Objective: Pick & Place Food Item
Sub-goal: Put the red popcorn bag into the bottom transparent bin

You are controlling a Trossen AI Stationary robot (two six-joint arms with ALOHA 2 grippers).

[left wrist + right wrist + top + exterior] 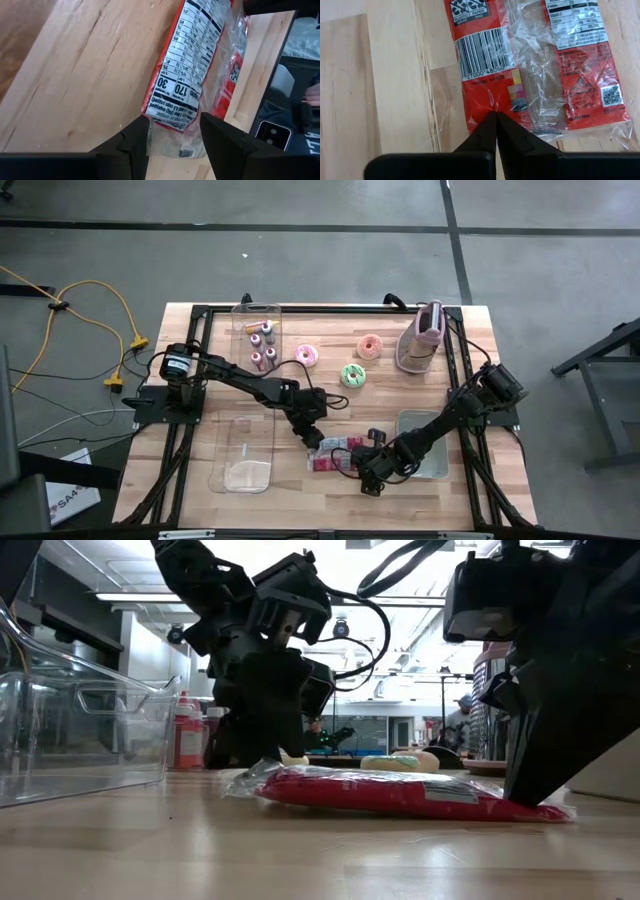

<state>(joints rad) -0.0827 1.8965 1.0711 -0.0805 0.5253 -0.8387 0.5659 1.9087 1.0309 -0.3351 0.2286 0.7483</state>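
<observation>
Two grippers: both low over the near middle of the wooden table (pixel 200 380), one at each end of the same red snack packet (pixel 335 453).
Red snack packet: lies flat on the table top near its front edge, between the clear bin on the left and the clear tub on the right; a nutrition label and a barcode show on its wrapper, with clear crinkled film at the ends (pixel 540 75).
Right gripper (pixel 372 470): at the packet's right end, fingers pressed tight together with no gap, tips resting at the edge of the red wrapper (pixel 496 120); nothing is caught between them.
Left gripper (pixel 312 435): at the packet's left end, fingers spread apart with the clear end of the wrapper lying between them (pixel 172 132); whether the fingers (pixel 135 140) touch the film cannot be told, and the packet is still flat on the wood.
Clear bin (pixel 243 450): empty-looking, on the near left, just left of the left gripper.
Clear tub (pixel 425 442): on the near right, partly under the right arm.
Green doughnut (pixel 353 375): mid-table, beyond the packet.
Pink doughnut (pixel 305 356): left of the green one, slightly farther.
Peach doughnut (pixel 370 346): right of the pink one, farther back.
Clear tray of small bottles (pixel 258 335): far left.
Pink pouch (pixel 423 340): stands upright at the far right.
</observation>
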